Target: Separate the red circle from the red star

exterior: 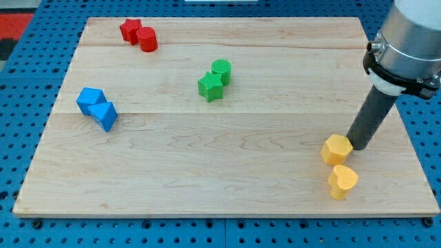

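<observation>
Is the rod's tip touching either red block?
No: my tip sits beside the yellow hexagon at the view's lower right, far from the red circle and red star.

A pale wooden worktop [227, 172] lies on a blue perforated base [41, 76]. Beyond the worktop's top-left corner, a red patch [17, 24] shows.

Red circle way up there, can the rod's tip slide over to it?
Probably yes. My tip sits beside the yellow blocks, far from the red circle. Only the green pair lies near a straight path, easy to skirt.
</observation>
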Motion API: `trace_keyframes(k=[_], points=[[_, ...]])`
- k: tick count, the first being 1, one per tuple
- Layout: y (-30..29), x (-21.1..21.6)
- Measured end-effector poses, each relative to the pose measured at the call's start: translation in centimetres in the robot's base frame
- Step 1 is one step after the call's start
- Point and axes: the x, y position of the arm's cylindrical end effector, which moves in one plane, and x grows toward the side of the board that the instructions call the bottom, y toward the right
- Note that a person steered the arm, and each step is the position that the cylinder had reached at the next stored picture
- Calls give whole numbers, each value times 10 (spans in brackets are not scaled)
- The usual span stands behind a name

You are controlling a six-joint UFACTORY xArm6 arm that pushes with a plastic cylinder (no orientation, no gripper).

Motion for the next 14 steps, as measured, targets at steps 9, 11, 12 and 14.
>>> trace_keyframes(k=[9, 11, 12, 14], points=[[-79, -255], [-174, -291], [-183, -303], [-224, -304]])
